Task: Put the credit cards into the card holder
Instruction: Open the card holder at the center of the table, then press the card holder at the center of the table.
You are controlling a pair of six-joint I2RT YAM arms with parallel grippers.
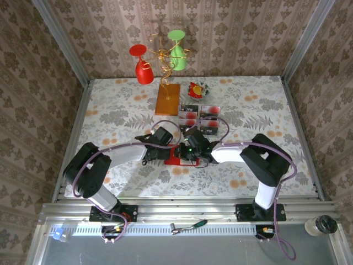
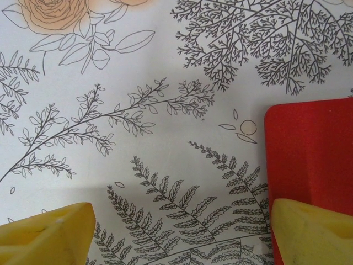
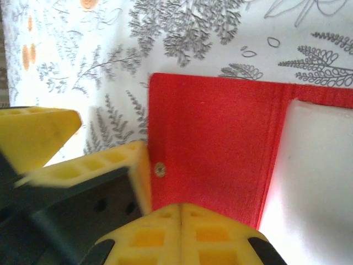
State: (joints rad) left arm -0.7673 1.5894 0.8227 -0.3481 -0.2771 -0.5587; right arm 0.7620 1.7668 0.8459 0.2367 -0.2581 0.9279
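The red card holder lies flat on the floral cloth at the middle of the table, between both grippers. My left gripper is open and low over the cloth, its right finger over the card holder's left edge and nothing between its fingers. My right gripper is shut, its tips over the card holder's red flap. A whitish surface shows beside the red flap; I cannot tell what it is. Several credit cards lie face up just behind the grippers.
An orange-brown wooden slab with a gold wire stand holding a red cup and a green cup stands at the back. A red-and-yellow wrapper lies right of it. The left gripper's yellow fingers crowd the holder's left side.
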